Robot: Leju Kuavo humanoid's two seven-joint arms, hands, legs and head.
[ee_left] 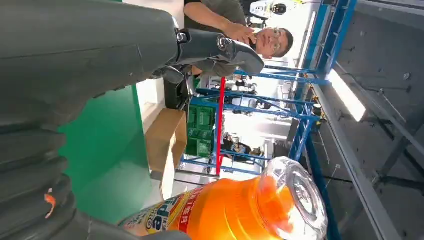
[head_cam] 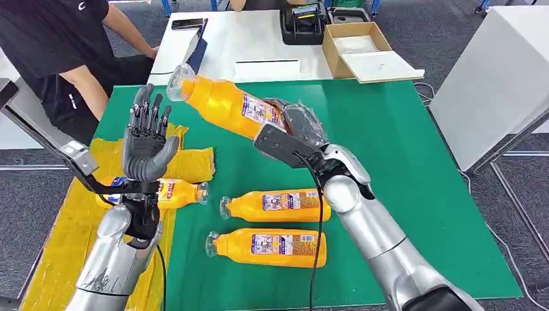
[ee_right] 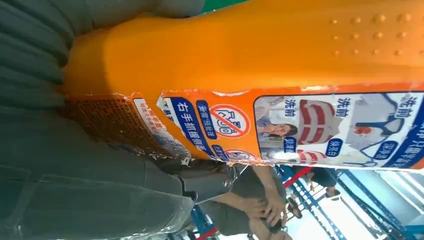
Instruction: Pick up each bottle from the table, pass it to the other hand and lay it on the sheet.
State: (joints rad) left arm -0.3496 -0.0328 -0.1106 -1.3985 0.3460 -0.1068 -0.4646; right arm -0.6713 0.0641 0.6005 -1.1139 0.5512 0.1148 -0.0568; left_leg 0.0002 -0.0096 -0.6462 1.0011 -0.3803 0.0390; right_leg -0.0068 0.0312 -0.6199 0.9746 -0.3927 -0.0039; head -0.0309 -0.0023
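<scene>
A: Right robot hand (head_cam: 299, 126)?
B: Gripping a bottle (head_cam: 223, 103) by its base, holding it tilted above the counter (head_cam: 401, 149), cap end pointing at the left one.
A: Left robot hand (head_cam: 147, 139)?
B: Standing upright, fingers spread, holding nothing, just beside the cap.
A: Others?
B: One bottle (head_cam: 175, 192) lying on the sheet (head_cam: 58, 240), two lying on the green (head_cam: 275, 205) (head_cam: 267, 247).

Right hand gripping, left hand raised and spread

The right hand (head_cam: 299, 124) is lifted above the middle of the worktop, fingers wrapped around an orange bottle (head_cam: 223, 103), forearm reaching up from the near edge. The left hand (head_cam: 147, 139) stands upright near the worktop's left edge, palm toward the right hand, fingers apart, holding nothing.
</scene>
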